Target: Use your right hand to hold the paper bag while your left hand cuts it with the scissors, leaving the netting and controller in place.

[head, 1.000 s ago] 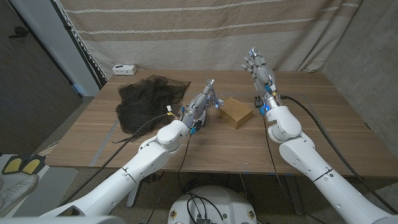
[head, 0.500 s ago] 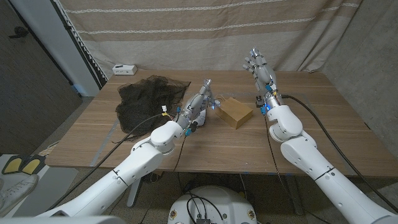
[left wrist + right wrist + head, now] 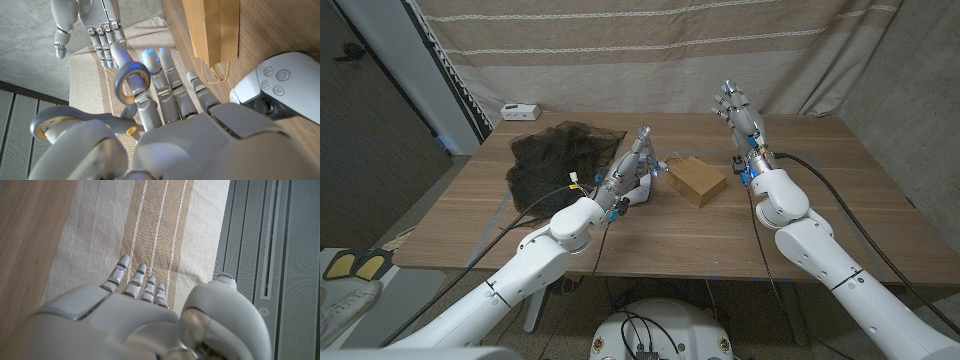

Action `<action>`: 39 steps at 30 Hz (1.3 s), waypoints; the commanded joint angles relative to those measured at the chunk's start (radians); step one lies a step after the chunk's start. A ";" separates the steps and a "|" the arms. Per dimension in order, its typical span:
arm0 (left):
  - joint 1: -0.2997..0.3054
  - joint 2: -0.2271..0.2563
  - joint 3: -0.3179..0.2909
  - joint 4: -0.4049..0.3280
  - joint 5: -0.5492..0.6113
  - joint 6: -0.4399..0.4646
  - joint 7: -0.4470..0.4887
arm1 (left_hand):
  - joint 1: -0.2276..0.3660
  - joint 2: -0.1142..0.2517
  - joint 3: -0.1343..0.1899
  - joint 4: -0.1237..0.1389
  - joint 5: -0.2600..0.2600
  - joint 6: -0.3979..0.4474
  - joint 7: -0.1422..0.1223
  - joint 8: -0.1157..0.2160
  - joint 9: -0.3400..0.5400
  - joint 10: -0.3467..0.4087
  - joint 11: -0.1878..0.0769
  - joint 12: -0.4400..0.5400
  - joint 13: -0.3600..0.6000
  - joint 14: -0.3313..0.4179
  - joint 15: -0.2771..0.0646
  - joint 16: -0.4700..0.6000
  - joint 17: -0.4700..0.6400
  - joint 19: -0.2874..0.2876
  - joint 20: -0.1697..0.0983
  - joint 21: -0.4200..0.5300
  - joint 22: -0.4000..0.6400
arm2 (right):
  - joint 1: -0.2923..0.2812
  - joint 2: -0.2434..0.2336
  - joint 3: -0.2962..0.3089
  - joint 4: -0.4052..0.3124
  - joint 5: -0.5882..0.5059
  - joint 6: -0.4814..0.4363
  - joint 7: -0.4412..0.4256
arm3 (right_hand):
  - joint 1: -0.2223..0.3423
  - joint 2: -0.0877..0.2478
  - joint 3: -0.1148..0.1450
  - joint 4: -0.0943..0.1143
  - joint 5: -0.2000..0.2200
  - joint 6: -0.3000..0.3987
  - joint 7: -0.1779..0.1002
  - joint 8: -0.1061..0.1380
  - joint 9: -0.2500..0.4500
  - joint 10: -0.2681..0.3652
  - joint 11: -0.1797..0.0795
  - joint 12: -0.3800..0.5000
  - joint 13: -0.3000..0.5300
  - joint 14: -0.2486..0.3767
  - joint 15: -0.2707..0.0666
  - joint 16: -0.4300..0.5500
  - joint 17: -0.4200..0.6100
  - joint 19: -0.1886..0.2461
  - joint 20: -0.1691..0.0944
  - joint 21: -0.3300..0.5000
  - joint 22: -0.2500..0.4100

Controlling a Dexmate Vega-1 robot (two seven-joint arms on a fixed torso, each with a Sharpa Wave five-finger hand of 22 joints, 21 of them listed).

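Note:
The brown paper bag [image 3: 696, 180] [image 3: 212, 27] lies near the table's middle with its cord handles toward my left hand. My left hand [image 3: 628, 168] [image 3: 170, 100] hovers just left of the bag and holds grey scissors [image 3: 120, 80], one handle ring around a finger. The white controller [image 3: 637, 194] [image 3: 272, 85] lies on the table under that hand. Further left is the black netting [image 3: 555, 160], in a heap. My right hand [image 3: 735, 108] [image 3: 135, 315] [image 3: 95, 25] is raised behind and right of the bag, fingers straight and apart, holding nothing.
A small white device [image 3: 520, 111] sits at the back left corner of the wooden table [image 3: 820, 190]. A striped curtain [image 3: 650, 50] hangs behind the table. Bare wood lies to the right of the bag and along the front edge.
My left hand with the scissors has drawn back leftward from the bag, uncovering its cord handles. The right hand has barely moved.

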 commanded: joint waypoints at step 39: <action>0.192 0.196 -0.160 -0.188 -0.034 0.048 0.050 | -0.014 0.010 -0.014 -0.005 -0.064 0.075 0.121 0.064 -0.014 0.020 -0.007 0.000 -0.038 -0.005 -0.056 0.012 -0.019 -0.014 0.004 -0.001 -0.002 | -0.010 -0.143 -0.002 -0.113 -0.085 -0.310 -0.093 | 0.000 0.026 0.004 -0.011 0.002 -0.050 0.007 -0.002 -0.002 -0.009 0.020 0.003 0.000 -0.055 0.032 -0.016 -0.015 -0.011 0.049 -0.038 0.000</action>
